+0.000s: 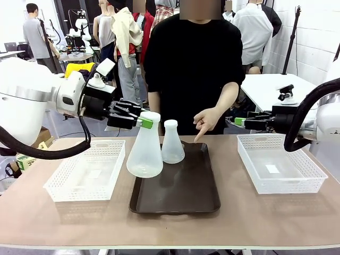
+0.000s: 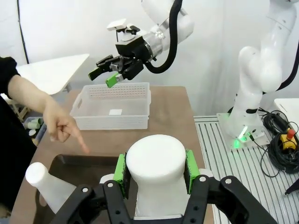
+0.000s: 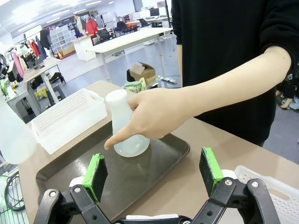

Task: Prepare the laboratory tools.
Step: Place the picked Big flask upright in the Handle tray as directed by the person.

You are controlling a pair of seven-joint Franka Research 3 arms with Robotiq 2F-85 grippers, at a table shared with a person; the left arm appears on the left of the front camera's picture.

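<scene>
Two flasks, two white mesh baskets, one dark tray (image 1: 175, 199), all but the bigger flask on the table (image 1: 170, 226). Left tool (image 1: 144, 121) is pinching the neck of the bigger flask (image 1: 145, 147), green pads (image 2: 121, 169) pressing on both sides; the flask is hanging clear of the table over the tray's left edge, tilting slightly. Smaller flask (image 1: 172, 143) is standing upright on the far part of the tray, just beside the held one. Right tool (image 1: 240, 121) is hovering with jaws spread wide and nothing between them, off the far left corner of the right basket (image 1: 280, 171). Left basket (image 1: 87, 171) is sitting left of the tray.

Person's hand (image 1: 206, 121) is pointing an index finger down at the tray's far right corner, near the small flask.

Left wrist view is showing the flask's flat top between the pads, which the front view isn't giving. Right wrist view is showing the hand overlapping the small flask, blocking part of its neck; whether it's touching, can't tell.
</scene>
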